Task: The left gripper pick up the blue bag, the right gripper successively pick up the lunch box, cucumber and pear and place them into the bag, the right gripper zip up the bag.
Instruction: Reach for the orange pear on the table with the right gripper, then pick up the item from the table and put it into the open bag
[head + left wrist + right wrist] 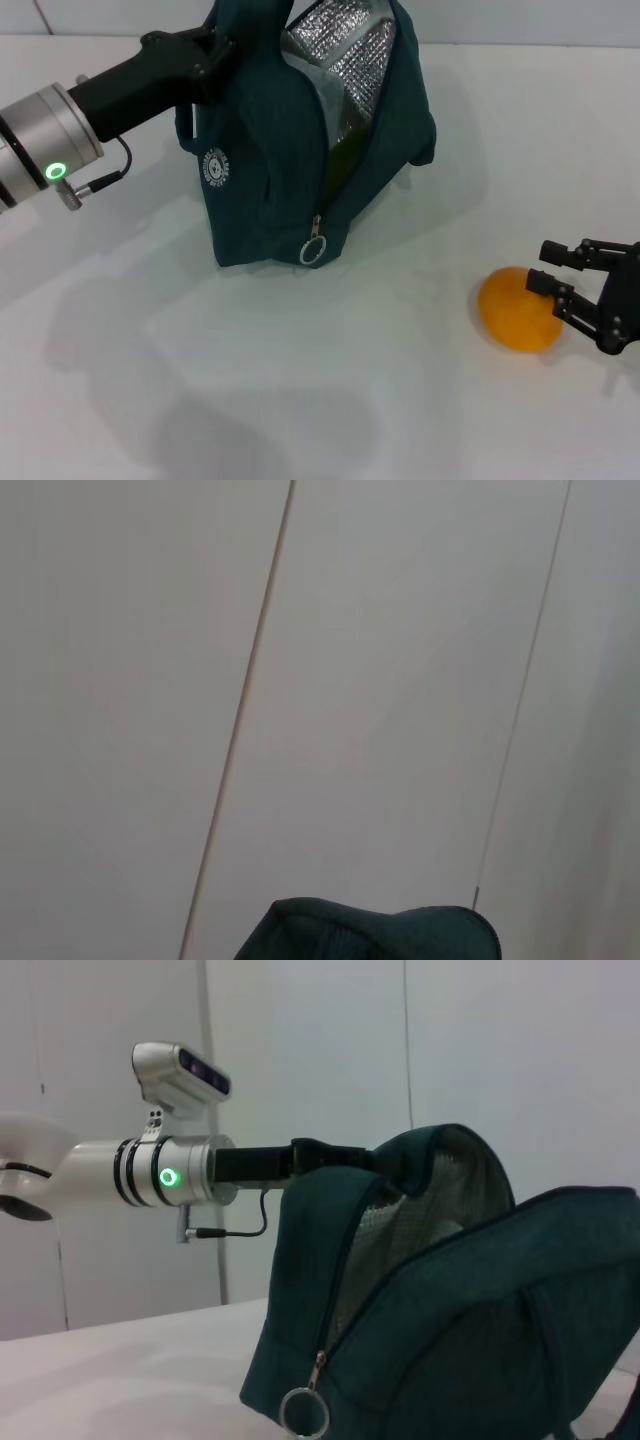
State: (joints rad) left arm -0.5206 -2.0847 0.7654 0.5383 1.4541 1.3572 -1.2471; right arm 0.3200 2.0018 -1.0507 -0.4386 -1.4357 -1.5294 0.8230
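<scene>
The left hand (pixel 205 55) is pressed together on the top of the blue bag (pixel 270 190) and holds it upright near the far edge of the white bench (pixel 300 380), with the bag's bottom on the surface. The bag is unzipped, its silver lining (pixel 345 50) shows through the opening, and the zipper pull ring (pixel 313 250) hangs low on the front. Near the right edge of the bench, the right hand (pixel 552 290) has its fingers partly open by the pear (pixel 518 308), an orange round fruit lying on the bench, well apart from the bag.
</scene>
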